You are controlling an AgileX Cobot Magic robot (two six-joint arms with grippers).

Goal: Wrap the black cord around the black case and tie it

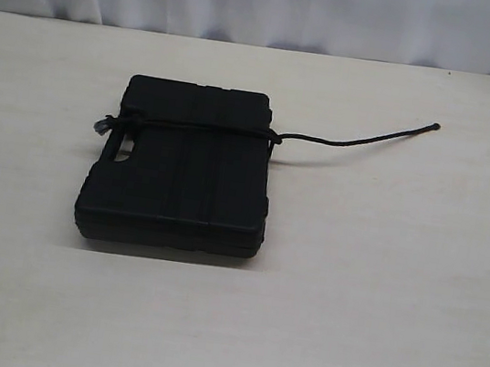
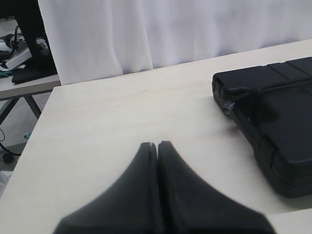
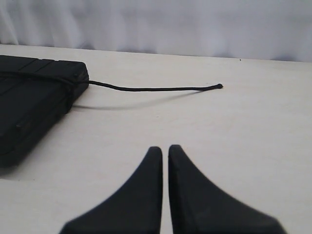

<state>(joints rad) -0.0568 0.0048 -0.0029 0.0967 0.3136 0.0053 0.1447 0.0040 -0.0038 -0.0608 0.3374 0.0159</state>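
The black case [image 1: 182, 174] lies flat on the table, its hand hole at the left edge. The black cord [image 1: 198, 128] runs across its upper part and is knotted at the case's right edge [image 1: 275, 137]. The cord's free tail [image 1: 362, 141] stretches right over the table. A short frayed end [image 1: 101, 125] sticks out on the left. In the left wrist view my left gripper [image 2: 158, 144] is shut and empty, well away from the case [image 2: 278, 126]. My right gripper [image 3: 165, 148] is shut with a hairline gap, holding nothing, short of the cord tail [image 3: 156, 89] and case [image 3: 29, 102].
The pale table [image 1: 377, 286] extends on all sides of the case. A white curtain [image 1: 272, 3] hangs behind its far edge. Past the table's corner, the left wrist view shows another bench with clutter [image 2: 19, 58].
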